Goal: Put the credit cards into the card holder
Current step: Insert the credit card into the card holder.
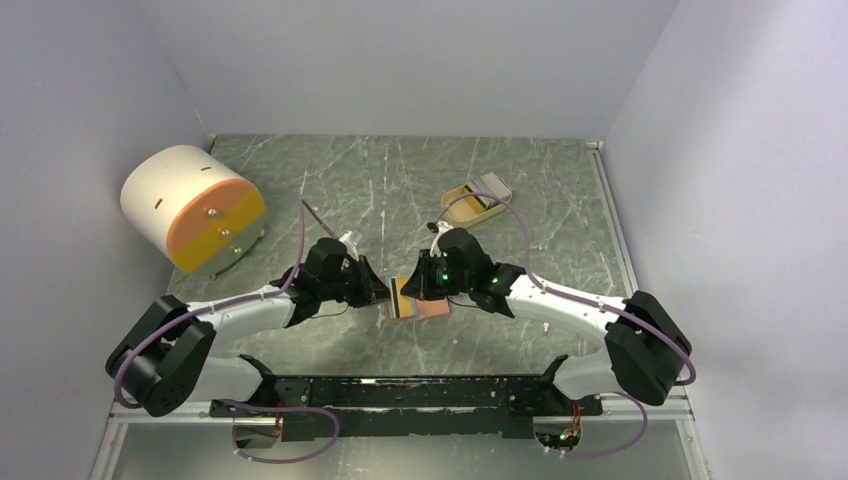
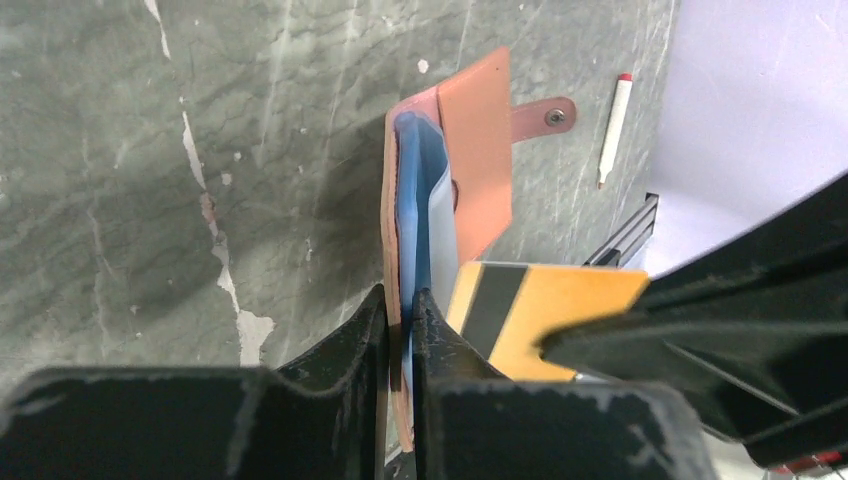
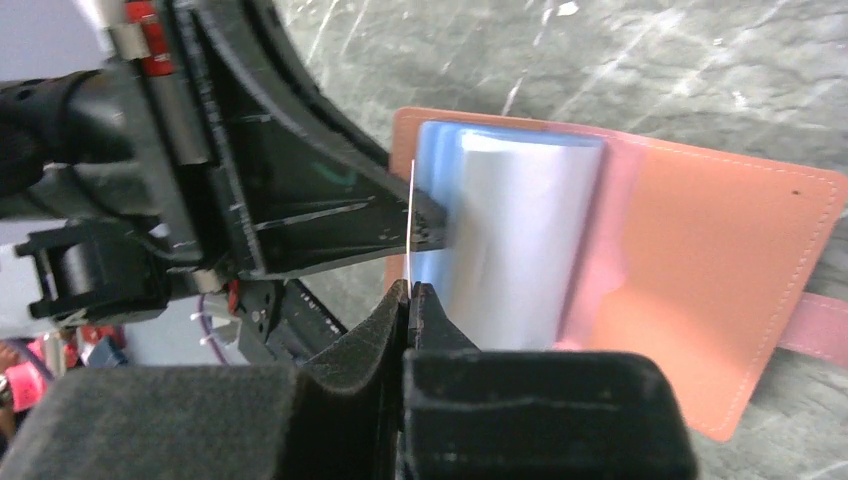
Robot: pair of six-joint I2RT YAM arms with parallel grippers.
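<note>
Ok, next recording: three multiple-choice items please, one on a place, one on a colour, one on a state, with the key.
1. Where does the big white-and-orange drum with drawers stand?
A) far left of the table
B) far right
C) between the arms

2. What colour is the thin plastic card in the right claw?
A) green
B) orange with a black stripe
C) red

3. The salmon-pink leather-like card holder is:
A) snapped shut
B) open, pinched by the left claw
C) in a tray

Key: A, the top view shows it there; B, seen from the left wrist; B, its flap lies open beside light blue sleeves.
</note>
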